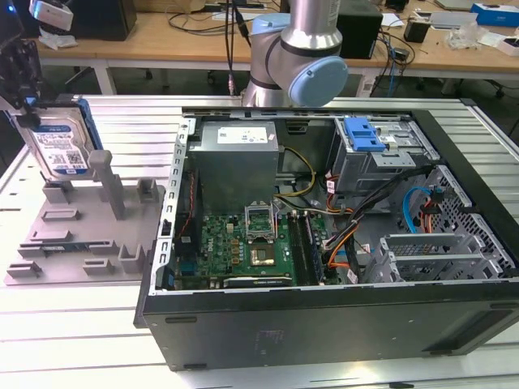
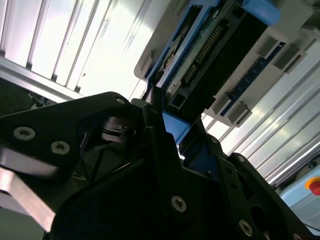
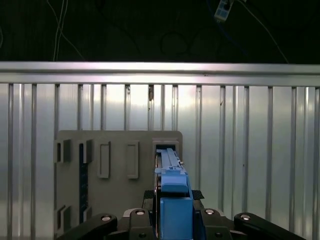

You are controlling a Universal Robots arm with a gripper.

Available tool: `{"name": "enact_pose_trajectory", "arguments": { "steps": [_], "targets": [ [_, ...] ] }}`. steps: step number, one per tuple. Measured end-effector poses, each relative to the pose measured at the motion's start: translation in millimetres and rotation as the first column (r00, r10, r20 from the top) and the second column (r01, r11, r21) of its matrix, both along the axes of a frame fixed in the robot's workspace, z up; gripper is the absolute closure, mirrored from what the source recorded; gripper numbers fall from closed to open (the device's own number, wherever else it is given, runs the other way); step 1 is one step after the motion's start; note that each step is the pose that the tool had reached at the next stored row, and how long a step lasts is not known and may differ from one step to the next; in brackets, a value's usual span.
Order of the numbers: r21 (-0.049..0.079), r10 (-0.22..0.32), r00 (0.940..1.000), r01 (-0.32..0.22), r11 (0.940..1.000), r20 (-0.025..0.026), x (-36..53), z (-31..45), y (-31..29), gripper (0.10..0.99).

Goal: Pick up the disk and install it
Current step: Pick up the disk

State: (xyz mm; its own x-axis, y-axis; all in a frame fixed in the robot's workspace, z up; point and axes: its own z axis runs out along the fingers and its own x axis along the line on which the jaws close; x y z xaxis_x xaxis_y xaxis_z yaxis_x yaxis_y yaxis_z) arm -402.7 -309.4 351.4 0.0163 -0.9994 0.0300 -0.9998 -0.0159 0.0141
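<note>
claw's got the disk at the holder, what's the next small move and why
Probably a short, straight lift. The claw looks shut on the disk, which stands upright with its lower end at the slot of the grey holder; moving sideways first could jam it. The open computer case lies to the exterior view's right.

A ribbed aluminium worktop (image 1: 81,348) fills the near ground in the exterior view, its long slats pale and shining under bright light. Beyond it, across 12 o'clock, runs a wooden desk (image 1: 162,40) on white legs (image 1: 104,77), with dark floor (image 1: 162,81) beneath. The desk carries loose cables (image 1: 195,18), a black box (image 1: 105,16) toward 11 o'clock and a blue box (image 1: 495,12) at 1 o'clock. In the first wrist view the slats (image 3: 250,125) gleam white against the darkness past the worktop's edge.
</note>
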Motion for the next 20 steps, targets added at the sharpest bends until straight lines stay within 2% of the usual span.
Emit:
{"name": "enact_pose_trajectory", "arguments": {
  "steps": [17, 20],
  "targets": [
    [0.000, 0.000, 1.0000, 0.000, 1.0000, 0.0003, 0.1, 32.5, 0.0, 0.722],
    [0.000, 0.000, 1.0000, 0.000, 1.0000, 0.0005, 0.2, 43.5, 0.0, 0.722]
  ]
}}
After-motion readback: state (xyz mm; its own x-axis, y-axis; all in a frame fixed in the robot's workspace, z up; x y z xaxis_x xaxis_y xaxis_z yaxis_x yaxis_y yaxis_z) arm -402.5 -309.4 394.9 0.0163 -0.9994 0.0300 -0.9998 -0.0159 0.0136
